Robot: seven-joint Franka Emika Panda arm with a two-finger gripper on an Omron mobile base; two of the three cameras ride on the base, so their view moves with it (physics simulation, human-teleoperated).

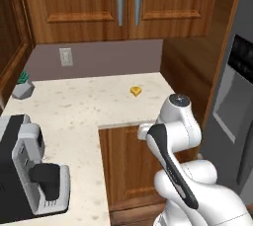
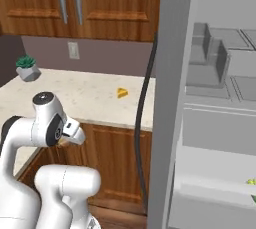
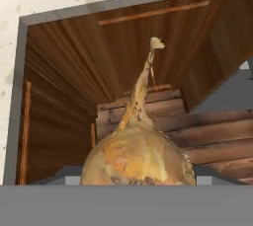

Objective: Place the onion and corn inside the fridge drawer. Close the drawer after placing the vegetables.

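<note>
The onion, a brown-tan bulb with a long dry stem tip, sits right at the fingers in the hand view, held in the air in front of the wooden cabinet below the counter. My gripper is shut on it, low beside the counter edge, and its fingertips show on either side of the bulb. The fridge drawer stands pulled out at the lower right, pale grey. A small green-yellow piece, the corn, shows inside it at the frame's edge.
The open fridge door stands edge-on between my arm and the drawer. A yellow wedge lies on the counter. A coffee machine is at the near left and a small potted plant at the far left.
</note>
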